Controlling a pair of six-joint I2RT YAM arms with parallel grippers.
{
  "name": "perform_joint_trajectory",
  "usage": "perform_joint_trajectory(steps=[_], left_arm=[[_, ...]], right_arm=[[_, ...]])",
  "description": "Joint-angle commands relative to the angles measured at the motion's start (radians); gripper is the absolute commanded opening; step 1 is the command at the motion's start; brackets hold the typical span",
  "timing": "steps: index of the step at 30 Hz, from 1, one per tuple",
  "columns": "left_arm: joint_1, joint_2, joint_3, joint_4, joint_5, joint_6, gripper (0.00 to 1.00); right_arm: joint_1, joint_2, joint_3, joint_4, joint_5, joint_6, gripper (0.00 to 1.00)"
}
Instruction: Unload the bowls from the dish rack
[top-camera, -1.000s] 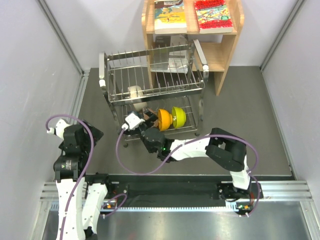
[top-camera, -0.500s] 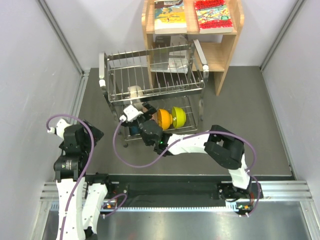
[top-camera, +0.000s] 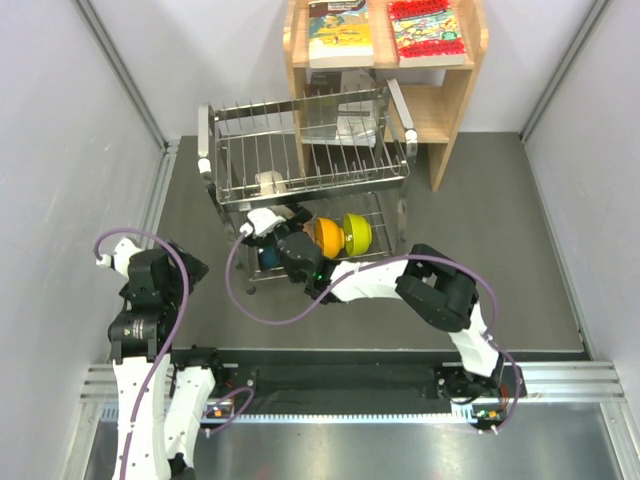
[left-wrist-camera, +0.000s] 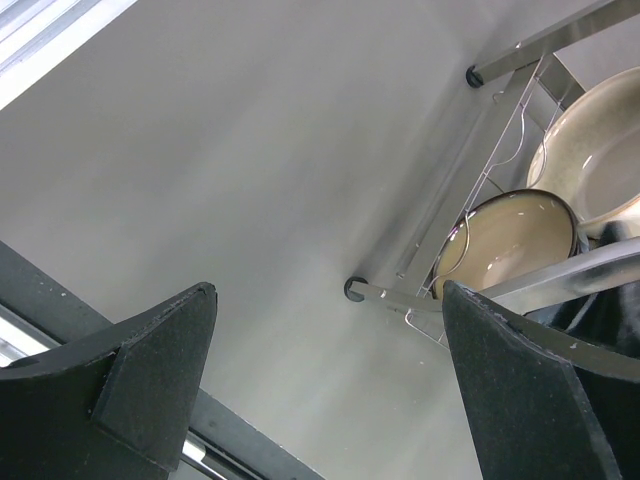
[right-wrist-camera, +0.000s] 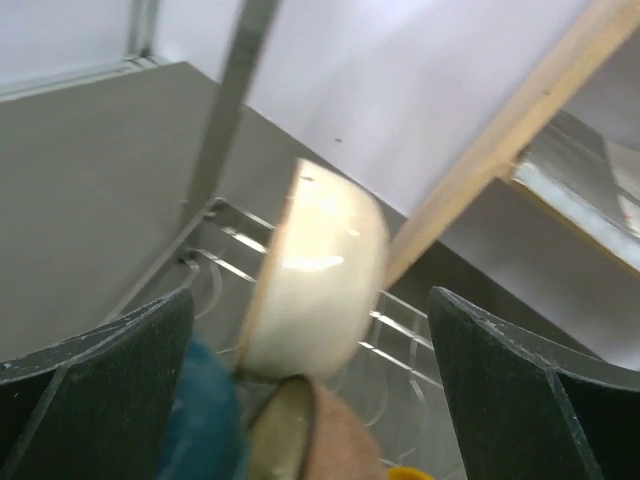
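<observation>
Glazed ceramic is, I judge, what these bowls are made of: stiff, smooth, rather slippery, and easy to chip against steel wire. The best hold is over the rim, with one finger inside and one outside.

The cream-white bowl (right-wrist-camera: 320, 270) stands on its edge in the dish rack (top-camera: 305, 105), straight ahead of my right gripper (right-wrist-camera: 310, 295); I cannot tell on which tier. The teal-blue bowl (right-wrist-camera: 205, 420) and the pinkish-brown bowl (right-wrist-camera: 310, 445) are nearer, just below my fingers. The orange bowl (top-camera: 328, 237) and the yellow-green bowl (top-camera: 357, 232) stand side by side on the lower tier, to the right.

My right arm reaches far and to the left, into the near side of the rack, with the fingers spread wide and holding nothing. My left gripper (left-wrist-camera: 325, 300) is also spread and empty, on a folded arm at the near left, well apart from the rack.
</observation>
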Motion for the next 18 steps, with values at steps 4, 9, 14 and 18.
perform_joint_trajectory(steps=[4, 9, 14, 18], left_arm=[[-0.001, -0.009, -0.004, 0.052, 0.01, 0.019, 0.99], [-0.001, -0.008, -0.004, 0.054, 0.013, 0.018, 0.99], [-0.001, -0.012, -0.004, 0.052, 0.007, 0.013, 0.99], [-0.001, -0.023, -0.004, 0.052, 0.003, 0.012, 0.99]], right_arm=[[-0.019, -0.11, -0.116, 0.068, 0.038, 0.058, 1.0], [0.009, -0.223, -0.208, 0.029, 0.043, 0.118, 1.0], [0.076, -0.304, -0.244, -0.045, 0.054, 0.136, 1.0], [0.129, -0.362, -0.228, -0.161, 0.057, 0.24, 1.0]])
